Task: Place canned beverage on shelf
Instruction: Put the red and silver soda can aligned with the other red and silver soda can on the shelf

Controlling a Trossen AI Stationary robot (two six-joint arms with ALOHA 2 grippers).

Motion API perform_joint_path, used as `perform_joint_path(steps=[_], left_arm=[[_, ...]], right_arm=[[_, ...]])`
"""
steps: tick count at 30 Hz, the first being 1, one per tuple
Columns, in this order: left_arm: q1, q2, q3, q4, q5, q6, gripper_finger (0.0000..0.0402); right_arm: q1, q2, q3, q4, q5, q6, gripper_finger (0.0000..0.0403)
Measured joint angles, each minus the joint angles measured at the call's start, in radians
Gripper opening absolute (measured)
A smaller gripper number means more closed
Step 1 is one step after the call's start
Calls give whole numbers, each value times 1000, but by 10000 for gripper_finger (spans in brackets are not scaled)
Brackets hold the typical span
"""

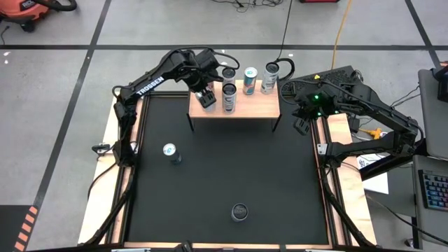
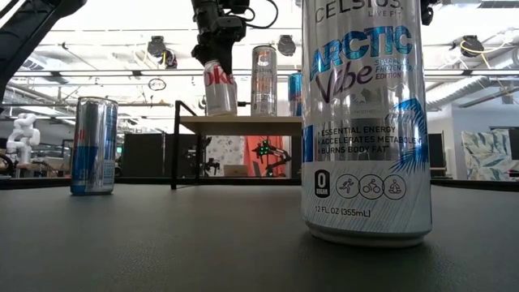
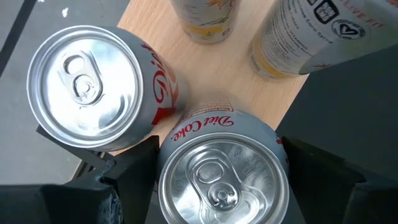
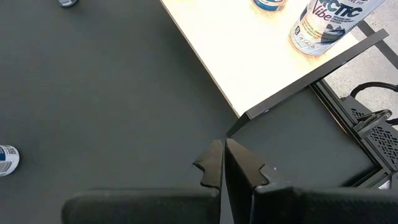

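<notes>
**Diet Coke can held over the shelf's left end**

The left claw [image 1: 206, 97] sits at upper centre of the high view, its fingers closed on a Diet Coke can [image 3: 222, 168] from both sides. In the low view the can hangs tilted at top centre, its base at the shelf [image 1: 252, 108] top — whether it rests there or floats just above, I cannot tell. Just beside it in the left wrist view stands a second Diet Coke can [image 3: 87, 87], already on the wood, with two more cans behind it.

The placing step looks to be in hand. The next move calls for setting the can upright, fully down, then opening the fingers without knocking the neighbour.

Further out, a Red Bull can [image 1: 170, 152] stands at centre left of the black desk [image 1: 231, 175], and a Celsius can [image 1: 240, 211] at lower centre — both likely still to go. The right claw [image 4: 222, 163] waits pinched shut and empty by the shelf's right end.
</notes>
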Motion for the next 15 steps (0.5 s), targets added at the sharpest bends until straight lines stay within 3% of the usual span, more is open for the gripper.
perform_joint_path(steps=[15], left_arm=[[2,0,0,0,-49,26,304]], right_arm=[[0,0,0,0,0,0,0]])
